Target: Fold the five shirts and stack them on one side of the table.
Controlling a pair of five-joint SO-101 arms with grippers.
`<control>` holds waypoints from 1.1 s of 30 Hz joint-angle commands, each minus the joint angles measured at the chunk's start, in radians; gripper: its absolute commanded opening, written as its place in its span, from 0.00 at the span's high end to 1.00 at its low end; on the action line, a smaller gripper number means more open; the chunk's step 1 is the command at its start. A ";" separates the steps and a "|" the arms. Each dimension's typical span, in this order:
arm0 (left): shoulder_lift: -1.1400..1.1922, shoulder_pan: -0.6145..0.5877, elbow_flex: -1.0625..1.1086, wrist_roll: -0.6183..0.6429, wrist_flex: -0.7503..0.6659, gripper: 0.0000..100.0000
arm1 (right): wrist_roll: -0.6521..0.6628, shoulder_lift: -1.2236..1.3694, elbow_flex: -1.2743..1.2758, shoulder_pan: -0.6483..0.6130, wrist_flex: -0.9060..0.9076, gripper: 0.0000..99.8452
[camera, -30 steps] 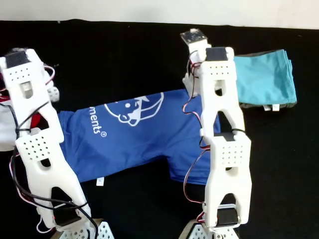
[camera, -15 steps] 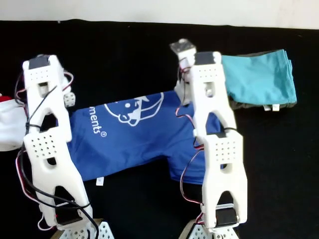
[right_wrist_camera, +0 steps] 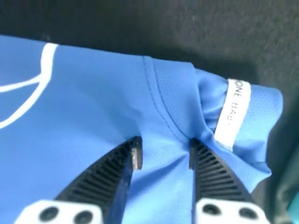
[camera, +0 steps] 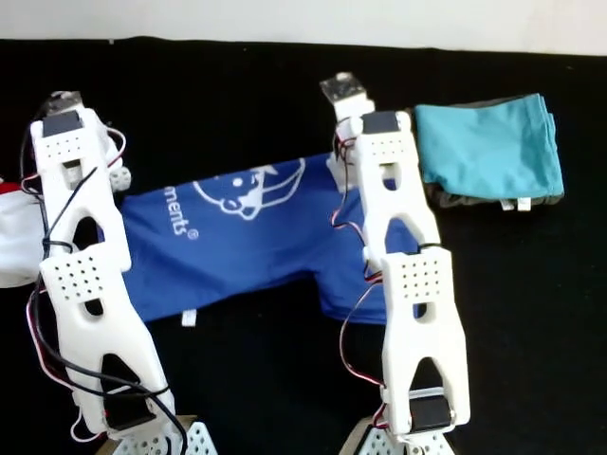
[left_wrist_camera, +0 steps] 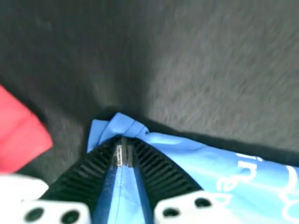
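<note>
The blue shirt [camera: 247,246] of smooth cloth with a white print lies spread on the black table cover [camera: 237,95], stretched between the 2 arms. The left gripper [left_wrist_camera: 122,150] has its jaws closed tightly on a thin fold at one end of the shirt, near a red cloth [left_wrist_camera: 21,135]. The right gripper [right_wrist_camera: 162,157] has its jaws half open over the fabric beside a white label [right_wrist_camera: 231,109], not yet closed on it. A folded teal shirt [camera: 488,152] rests at the far right side. I judge the step is to pull the shirt straight and flat before a fold. To do it well, both arms should travel together at equal height, so the edge is taut and lies straight on the table
</note>
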 commanded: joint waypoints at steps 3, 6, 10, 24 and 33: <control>-0.010 -0.027 -0.096 0.003 -0.021 0.99 | -0.008 -0.027 -0.097 0.007 0.053 0.82; -0.013 -0.036 -0.154 0.005 0.044 0.99 | -0.005 -0.050 -0.193 0.007 0.153 0.82; -0.013 -0.025 -0.283 0.003 0.207 0.99 | -0.005 -0.064 -0.348 0.007 0.298 0.82; -0.447 -0.024 0.005 0.003 0.385 0.99 | -0.112 -0.407 -0.255 -0.042 0.357 0.83; -0.931 0.050 0.906 0.000 0.040 0.99 | -0.106 -0.920 0.541 -0.130 0.349 0.83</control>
